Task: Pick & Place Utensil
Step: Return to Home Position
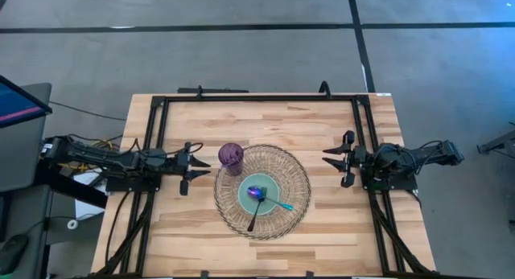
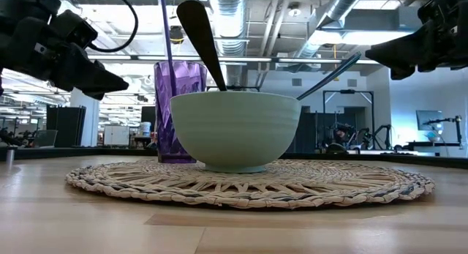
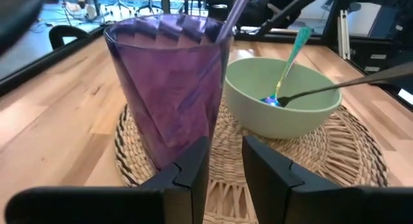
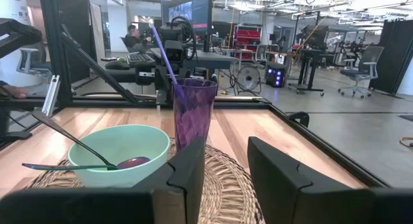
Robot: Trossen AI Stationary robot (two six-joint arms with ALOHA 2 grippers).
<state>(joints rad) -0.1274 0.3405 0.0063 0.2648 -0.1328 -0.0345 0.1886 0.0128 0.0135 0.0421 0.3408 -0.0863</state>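
A pale green bowl (image 1: 272,192) sits on a round woven placemat (image 1: 298,170), beside a purple cup (image 1: 231,157) holding a straw (image 2: 164,27). Two utensils lie with their heads in the bowl and their handles leaning on its rim: a spoon with a teal handle (image 1: 282,204), and one with a dark handle (image 1: 253,219) that reaches toward the near edge. My left gripper (image 1: 201,162) hovers open left of the cup. My right gripper (image 1: 328,159) hovers open right of the placemat. Both are clear of everything.
A black frame (image 1: 257,97) runs along the table's far edge and down both sides. Bare wood (image 1: 185,239) lies around the placemat. In the wrist views, the cup (image 3: 171,88) stands close ahead of my left gripper (image 3: 226,150), and the cup (image 4: 193,111) and bowl (image 4: 119,153) ahead of my right gripper (image 4: 226,153).
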